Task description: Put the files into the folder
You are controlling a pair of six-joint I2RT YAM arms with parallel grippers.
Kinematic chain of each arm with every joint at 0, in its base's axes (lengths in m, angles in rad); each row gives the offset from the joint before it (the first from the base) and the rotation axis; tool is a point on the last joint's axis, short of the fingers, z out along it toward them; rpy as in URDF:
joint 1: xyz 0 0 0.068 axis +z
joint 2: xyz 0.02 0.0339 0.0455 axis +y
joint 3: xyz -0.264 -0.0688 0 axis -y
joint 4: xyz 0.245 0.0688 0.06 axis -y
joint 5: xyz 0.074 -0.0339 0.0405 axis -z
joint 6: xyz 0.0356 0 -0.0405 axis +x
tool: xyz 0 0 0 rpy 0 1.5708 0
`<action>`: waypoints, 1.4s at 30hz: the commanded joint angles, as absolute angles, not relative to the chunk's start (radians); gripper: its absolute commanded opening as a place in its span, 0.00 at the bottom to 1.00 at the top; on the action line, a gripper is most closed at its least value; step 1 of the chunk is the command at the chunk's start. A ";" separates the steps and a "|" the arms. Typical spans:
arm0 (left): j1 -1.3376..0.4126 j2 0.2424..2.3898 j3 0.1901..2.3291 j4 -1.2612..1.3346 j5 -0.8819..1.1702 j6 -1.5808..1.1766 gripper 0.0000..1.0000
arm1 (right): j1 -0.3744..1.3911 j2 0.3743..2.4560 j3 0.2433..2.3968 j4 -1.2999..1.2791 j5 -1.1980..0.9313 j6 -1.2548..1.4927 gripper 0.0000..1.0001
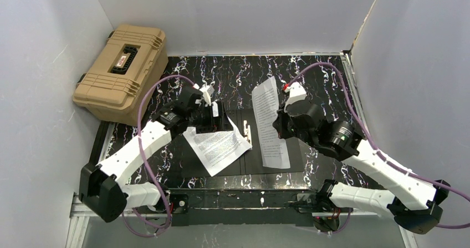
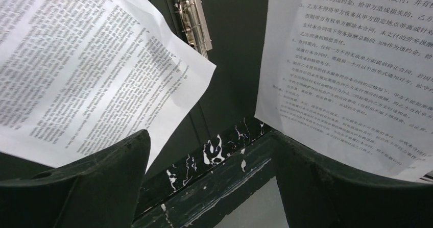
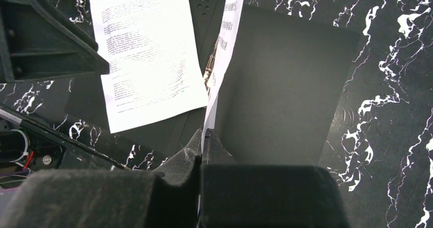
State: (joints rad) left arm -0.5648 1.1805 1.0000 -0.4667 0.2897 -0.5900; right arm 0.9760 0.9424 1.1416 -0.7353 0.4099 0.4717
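Clamps one sheet edge-up in right jaws over the open folder for laying in; left jaws apart.

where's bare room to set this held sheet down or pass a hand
Free: the black right half of the folder, right of the metal clip; the marbled table strip behind it, right of the tan hard case. Crowded: the folder's left half, with the loose sheet and open left pincer; the right pincer grips the held sheet.
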 commanded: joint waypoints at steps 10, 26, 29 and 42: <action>-0.763 1.329 0.946 -0.245 0.379 -0.824 0.87 | 0.762 1.025 1.183 -0.695 0.213 0.462 0.01; -0.882 1.477 0.822 0.019 0.276 -1.062 0.94 | 0.617 0.974 1.097 -0.717 0.228 0.452 0.01; -0.889 1.515 0.817 0.044 0.271 -1.078 0.95 | 0.611 0.968 1.087 -0.716 0.219 0.453 0.01; -0.900 1.566 0.804 -0.038 0.132 -1.068 0.98 | 0.597 0.960 1.055 -0.700 0.190 0.459 0.01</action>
